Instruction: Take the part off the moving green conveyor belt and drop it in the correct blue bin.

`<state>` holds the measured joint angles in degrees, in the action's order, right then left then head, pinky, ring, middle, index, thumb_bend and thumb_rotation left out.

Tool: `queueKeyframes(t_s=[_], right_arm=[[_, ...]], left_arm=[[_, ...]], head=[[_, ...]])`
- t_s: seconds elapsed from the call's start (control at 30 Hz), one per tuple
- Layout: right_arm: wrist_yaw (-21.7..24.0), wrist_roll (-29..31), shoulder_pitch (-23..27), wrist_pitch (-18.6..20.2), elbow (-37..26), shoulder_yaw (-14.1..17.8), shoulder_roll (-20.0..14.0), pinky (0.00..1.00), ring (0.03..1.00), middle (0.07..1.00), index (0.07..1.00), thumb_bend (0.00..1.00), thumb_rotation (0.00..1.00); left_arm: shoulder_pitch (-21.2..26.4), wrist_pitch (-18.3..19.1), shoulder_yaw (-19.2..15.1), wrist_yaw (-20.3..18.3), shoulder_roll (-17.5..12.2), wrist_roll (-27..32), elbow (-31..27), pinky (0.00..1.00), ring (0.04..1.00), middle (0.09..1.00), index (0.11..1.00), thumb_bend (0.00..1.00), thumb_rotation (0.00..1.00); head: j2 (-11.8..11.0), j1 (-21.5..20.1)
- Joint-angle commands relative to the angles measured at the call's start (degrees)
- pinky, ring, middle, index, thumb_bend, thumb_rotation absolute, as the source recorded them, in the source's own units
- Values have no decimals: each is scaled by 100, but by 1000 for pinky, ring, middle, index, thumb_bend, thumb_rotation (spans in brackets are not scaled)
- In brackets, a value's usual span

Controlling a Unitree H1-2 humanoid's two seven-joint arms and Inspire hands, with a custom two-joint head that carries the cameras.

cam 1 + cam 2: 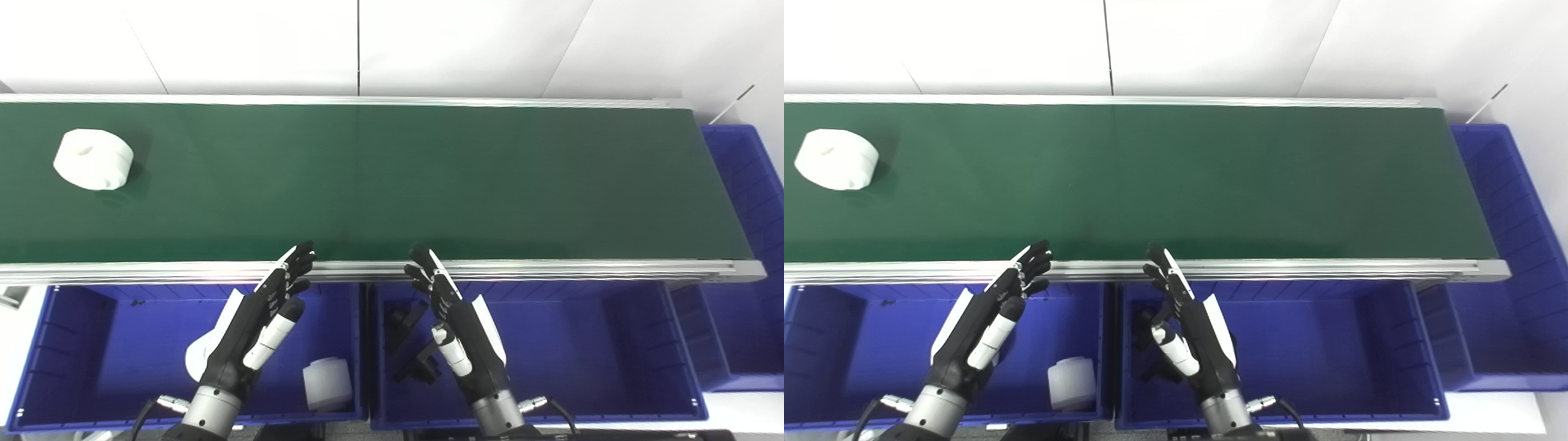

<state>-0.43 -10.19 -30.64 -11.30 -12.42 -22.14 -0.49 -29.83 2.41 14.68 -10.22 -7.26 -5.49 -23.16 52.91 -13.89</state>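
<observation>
A white round part (93, 159) with a hole in its top lies on the green conveyor belt (392, 177) at the far left. My left hand (260, 321) hovers open over the left blue bin (73, 343), fingertips at the belt's near rail. Over the middle blue bin (600, 343) my right hand (453, 324) is held open, fingers stretched toward the rail. Neither hand holds anything. The part is far to the left of both hands.
The left bin holds a white cylindrical part (327, 383) and another white piece partly hidden by my left hand. Black parts (410, 343) lie in the middle bin. A third blue bin (750, 202) stands at the belt's right end.
</observation>
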Motion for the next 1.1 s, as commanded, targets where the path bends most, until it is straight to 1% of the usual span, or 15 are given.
queueKeyframes(t_s=[0.0, 0.1, 0.37, 0.8, 0.93, 1.07], right_arm=[[88, 20, -1, -25, -134, -27, 46, 920, 920, 957, 971, 881, 1000], [81, 14, 2, -39, -119, -27, 51, 920, 918, 958, 970, 887, 1000], [99, 32, 16, -47, -96, -32, 40, 918, 921, 960, 970, 883, 1000], [105, 30, 33, -44, -55, -33, 46, 924, 920, 960, 970, 887, 1000], [102, 16, 29, -22, -67, -33, 47, 921, 918, 960, 972, 884, 1000], [100, 4, 28, -24, -71, -34, 47, 920, 918, 959, 972, 882, 1000]], left_arm=[[-28, -198, 10, 22, -10, -8, -136, 877, 924, 914, 913, 688, 914], [-8, -248, 12, 5, -21, 23, -94, 877, 926, 917, 915, 679, 915], [-5, -185, 11, -6, -19, 36, -102, 884, 929, 918, 913, 691, 907], [1, -227, 12, 10, -16, -2, -47, 871, 926, 915, 909, 695, 911], [18, -254, 12, -20, -31, 52, -25, 882, 933, 918, 912, 694, 902], [15, -210, 11, -22, -32, 44, -52, 880, 931, 920, 912, 694, 904]], head=[[-4, 1], [-15, 9], [-18, 11], [-41, 24], [-45, 22], [-40, 15]])
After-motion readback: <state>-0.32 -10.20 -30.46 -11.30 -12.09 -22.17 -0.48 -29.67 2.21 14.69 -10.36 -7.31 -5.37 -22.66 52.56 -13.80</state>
